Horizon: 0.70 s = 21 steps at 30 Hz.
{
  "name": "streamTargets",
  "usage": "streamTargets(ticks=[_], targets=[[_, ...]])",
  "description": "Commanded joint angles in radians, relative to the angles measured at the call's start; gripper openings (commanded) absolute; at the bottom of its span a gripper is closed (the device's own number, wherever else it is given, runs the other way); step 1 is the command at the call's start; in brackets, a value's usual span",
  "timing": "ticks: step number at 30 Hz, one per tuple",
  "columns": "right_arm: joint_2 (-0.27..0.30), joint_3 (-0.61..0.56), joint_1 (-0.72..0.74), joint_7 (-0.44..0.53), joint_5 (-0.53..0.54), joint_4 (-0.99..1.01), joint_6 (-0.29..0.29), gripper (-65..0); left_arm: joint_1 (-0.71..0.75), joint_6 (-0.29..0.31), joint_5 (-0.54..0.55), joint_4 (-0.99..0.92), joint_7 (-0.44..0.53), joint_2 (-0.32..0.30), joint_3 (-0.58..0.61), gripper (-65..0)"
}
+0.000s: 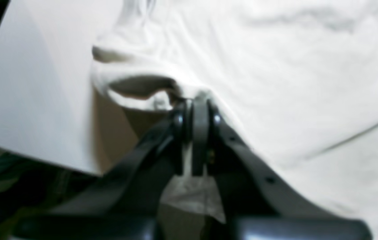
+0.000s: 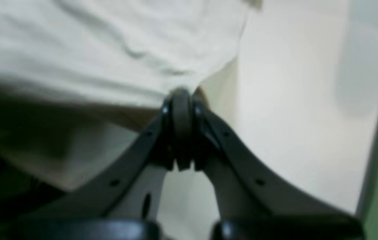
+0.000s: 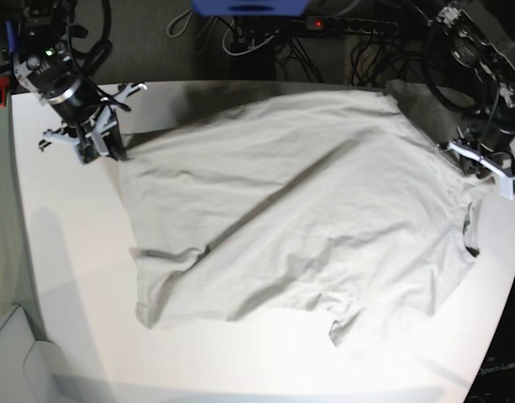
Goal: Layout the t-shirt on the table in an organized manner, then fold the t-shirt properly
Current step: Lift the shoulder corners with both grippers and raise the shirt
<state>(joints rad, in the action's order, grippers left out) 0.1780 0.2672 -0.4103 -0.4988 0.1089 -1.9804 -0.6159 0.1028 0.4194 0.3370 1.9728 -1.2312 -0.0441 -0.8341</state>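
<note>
A: How far along is it?

B: The laying-out is partly done, I'd judge. The t-shirt (image 3: 291, 210) is spread over the middle of the table (image 3: 64, 252), slanted and creased, with one long ridge across it. No fold made yet.

A: Left to right?

B: At the far left, the right gripper (image 3: 106, 144) has its fingers pressed together, pinching a corner of the shirt's edge. At the right, the left gripper (image 3: 469, 159) is likewise clamped on the cloth's edge.

A: What's left?

B: Pulling it flat and square, then all the folding.

A: Count?

B: One shirt, one table, two grippers.
</note>
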Motion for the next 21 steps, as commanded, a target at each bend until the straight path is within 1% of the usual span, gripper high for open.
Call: streamTargets(ticks=[1,2,3,6,10,15,18,21], targets=[[-0.004,0.043,0.021,0.028,0.01,-0.023,-0.043,-65.0,-0.03,-0.003,0.012,0.021,0.006,-0.01,0.003,-64.8],[-0.021,0.079,0.041,0.028,0.01,-0.023,-0.074,-65.0,-0.05,-0.003,0.012,0.03,-0.003,-0.01,0.005,-64.8],[-0.034,0.111,0.061,0.028,0.01,-0.024,-0.082,-65.0,-0.067,-0.003,0.012,0.036,-0.014,-0.009,0.005,-64.8],[-0.068,0.206,0.143,0.024,0.01,-0.024,-0.082,-65.0,-0.143,-0.003,0.012,0.041,-0.051,-0.01,0.005,-64.8],[-0.084,0.274,0.239,0.022,0.008,-0.024,-0.082,-65.0,-0.22,-0.003,0.012,0.041,-0.068,-0.012,0.006,-64.8],[-0.077,0.284,0.34,0.022,0.005,-0.024,-0.082,-65.0,-0.315,-0.003,0.012,0.041,-0.066,-0.012,0.008,-64.8],[-0.064,0.284,0.391,0.022,0.005,-0.024,-0.082,-65.0,-0.358,-0.003,0.012,0.041,-0.066,-0.013,0.057,-64.8],[-0.062,0.284,0.451,0.022,0.005,-0.024,-0.082,-65.0,-0.409,-0.004,0.012,0.043,-0.066,-0.004,0.101,-64.8]])
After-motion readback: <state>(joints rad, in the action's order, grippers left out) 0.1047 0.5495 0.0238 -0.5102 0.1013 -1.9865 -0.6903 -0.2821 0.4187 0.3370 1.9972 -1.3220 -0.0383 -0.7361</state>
